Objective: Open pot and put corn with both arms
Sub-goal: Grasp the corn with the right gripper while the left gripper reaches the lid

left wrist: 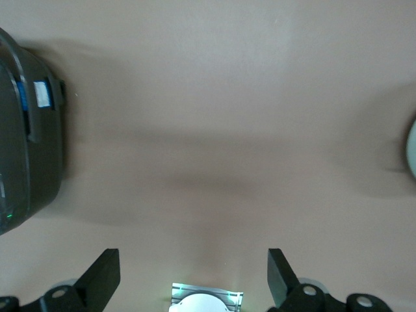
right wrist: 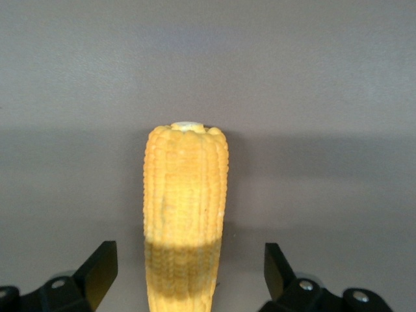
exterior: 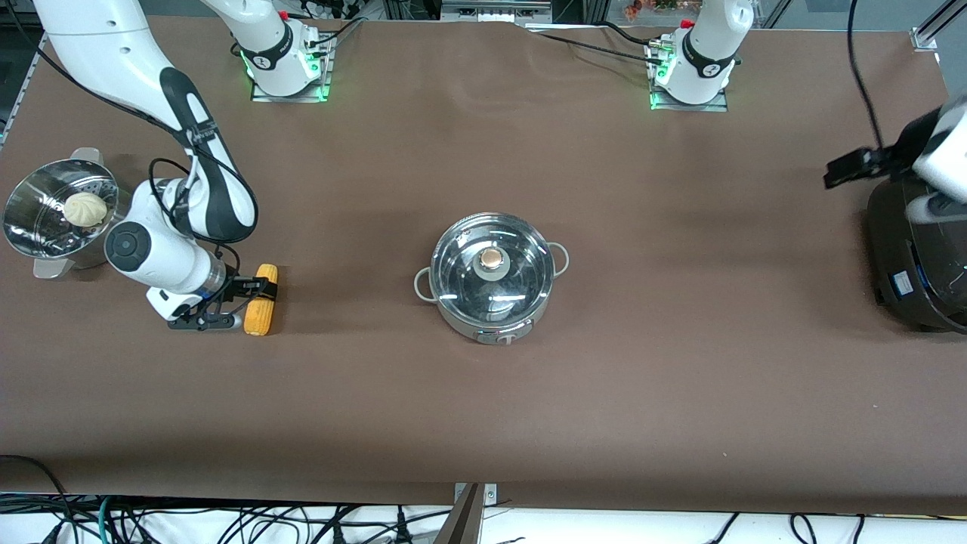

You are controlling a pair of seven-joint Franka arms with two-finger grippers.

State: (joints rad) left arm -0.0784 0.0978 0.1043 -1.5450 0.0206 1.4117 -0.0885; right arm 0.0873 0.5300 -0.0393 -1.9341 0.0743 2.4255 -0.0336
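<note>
Corn (right wrist: 185, 214) lies between the right gripper's (right wrist: 185, 276) open fingers — untouched.

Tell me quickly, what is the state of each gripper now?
Left gripper: open, holding nothing, over bare table beside the black cooker.
Right gripper: open, fingers on either side of the corn, not closed.
</note>
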